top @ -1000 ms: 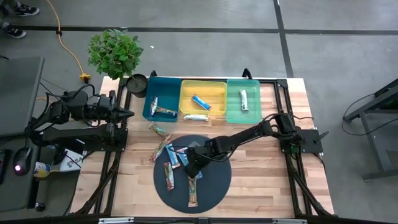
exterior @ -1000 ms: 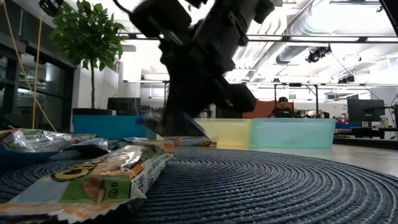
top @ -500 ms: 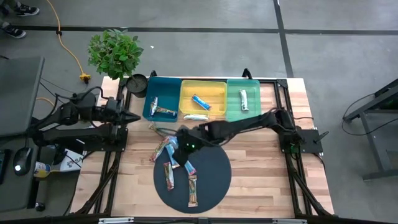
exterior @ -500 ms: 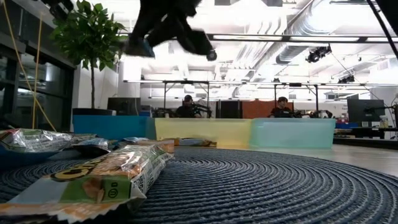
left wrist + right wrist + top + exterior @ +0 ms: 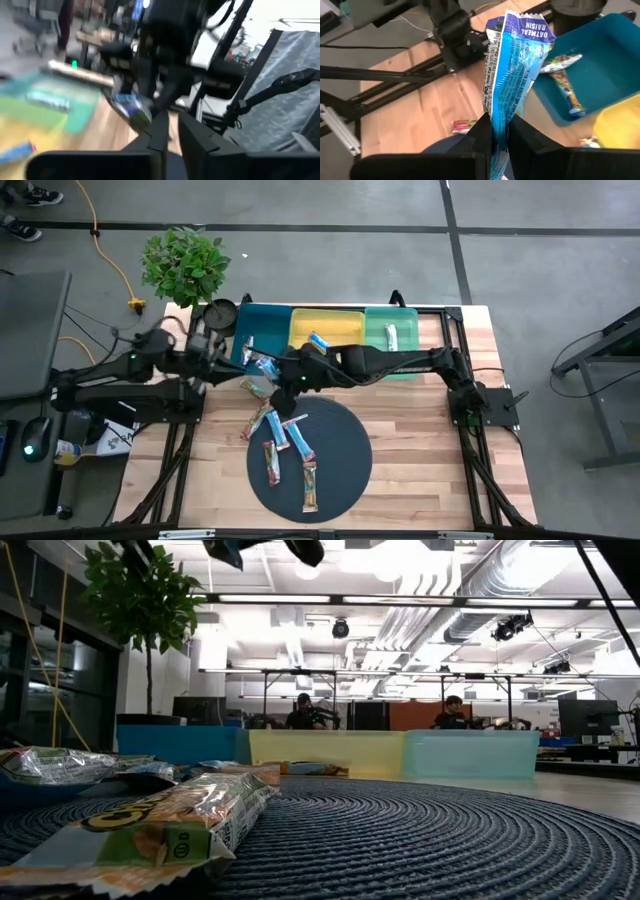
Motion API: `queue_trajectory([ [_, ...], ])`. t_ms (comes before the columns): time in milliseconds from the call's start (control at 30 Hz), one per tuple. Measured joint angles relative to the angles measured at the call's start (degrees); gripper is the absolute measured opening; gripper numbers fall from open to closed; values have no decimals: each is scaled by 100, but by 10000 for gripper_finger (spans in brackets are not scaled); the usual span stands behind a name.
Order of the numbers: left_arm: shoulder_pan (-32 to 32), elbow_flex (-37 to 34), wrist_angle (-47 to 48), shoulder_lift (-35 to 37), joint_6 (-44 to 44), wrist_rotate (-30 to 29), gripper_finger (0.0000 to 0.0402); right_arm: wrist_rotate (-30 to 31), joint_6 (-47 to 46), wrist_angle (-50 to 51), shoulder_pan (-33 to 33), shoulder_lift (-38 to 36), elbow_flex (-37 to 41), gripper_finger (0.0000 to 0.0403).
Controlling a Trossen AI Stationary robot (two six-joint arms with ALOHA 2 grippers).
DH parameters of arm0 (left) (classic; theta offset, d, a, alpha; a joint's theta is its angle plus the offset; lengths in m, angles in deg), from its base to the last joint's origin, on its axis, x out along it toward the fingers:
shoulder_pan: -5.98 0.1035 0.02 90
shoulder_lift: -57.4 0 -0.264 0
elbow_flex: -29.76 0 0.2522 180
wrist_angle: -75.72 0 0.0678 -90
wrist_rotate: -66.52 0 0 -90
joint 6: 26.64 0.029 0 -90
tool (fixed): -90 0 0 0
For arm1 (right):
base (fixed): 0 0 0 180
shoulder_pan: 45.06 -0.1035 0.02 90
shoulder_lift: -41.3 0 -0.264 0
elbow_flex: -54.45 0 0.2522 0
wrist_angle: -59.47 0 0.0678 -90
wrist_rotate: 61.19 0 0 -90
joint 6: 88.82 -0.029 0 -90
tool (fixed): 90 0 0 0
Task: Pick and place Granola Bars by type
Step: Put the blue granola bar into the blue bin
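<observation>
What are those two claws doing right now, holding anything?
Right gripper: closed on a blue glossy-wrapped granola bar, held above the table near the teal bin.
Left gripper: fingers close together, holding nothing.

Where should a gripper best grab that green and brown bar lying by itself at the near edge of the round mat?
Probably from straight above, across the middle of the green-brown bar, fingers closing on its two long edges. It lies flat on the dark mat, slim, apart from its neighbours, so both sides are free.

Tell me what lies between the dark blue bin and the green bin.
The yellow bin sits between the dark blue bin and the green bin, holding a blue bar; the high view shows this.
</observation>
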Motion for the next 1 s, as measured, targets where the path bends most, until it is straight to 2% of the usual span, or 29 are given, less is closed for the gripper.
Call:
queue_trajectory([
  [200, 2, -20, -371, -394, -410, -60, 141, -31, 140, 30, 76, 0, -22, 32],
  [367, 2, -20, -442, -445, -436, -475, 228, -113, 179, 34, 69, 0, -22, 32],
  [500, 2, -20, -440, -478, -479, -625, 275, -135, 253, 29, 87, 0, -22, 32],
  [600, 2, -20, -418, -597, -485, -688, 292, -160, 290, -22, 110, 2, -22, 32],
  [767, 2, -20, -598, -957, -488, -673, 297, -220, 532, -117, 168, 2, -245, 32],
  [1000, 2, -18, -1848, -1398, -494, -670, 298, -219, 807, -96, 213, 0, -481, 32],
])
